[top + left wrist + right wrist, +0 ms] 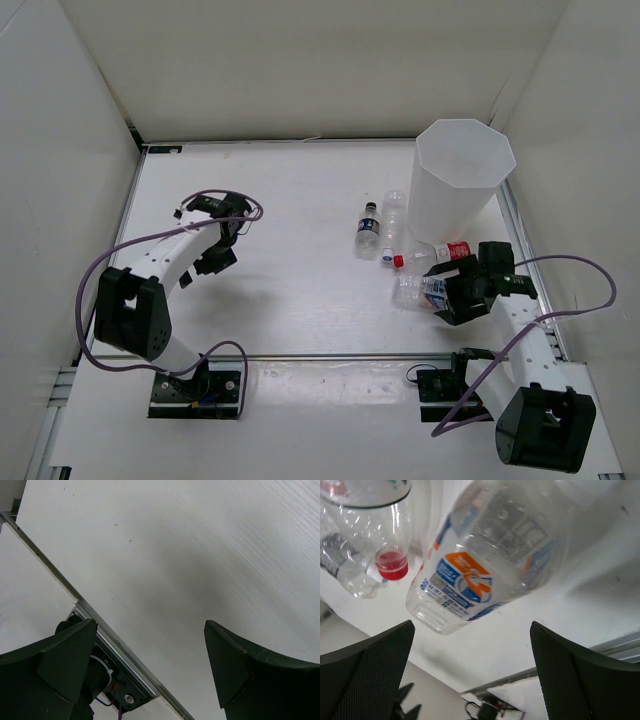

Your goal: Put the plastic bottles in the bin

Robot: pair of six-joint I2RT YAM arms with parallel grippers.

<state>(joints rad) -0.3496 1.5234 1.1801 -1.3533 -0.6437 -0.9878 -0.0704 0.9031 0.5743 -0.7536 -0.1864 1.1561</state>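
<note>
Lower right of the overhead view, the right gripper (447,297) is hanging wide open over the nearest bottle (418,290). It is looking empty, so probably light, slick and crushable, best taken across its labelled middle. Three other bottles (368,230) are lying just beyond, beside the bin (450,212) at upper right. At centre left, the left gripper (216,238) is gaping with nothing in it.

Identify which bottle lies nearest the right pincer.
The bottle with the orange and blue label, directly ahead of the open right pincer; the red-capped bottle lies just beyond it.

Both arms low and elbow-bent, left gripper (150,624) and right gripper (472,625) with jaws wide apart.
</note>
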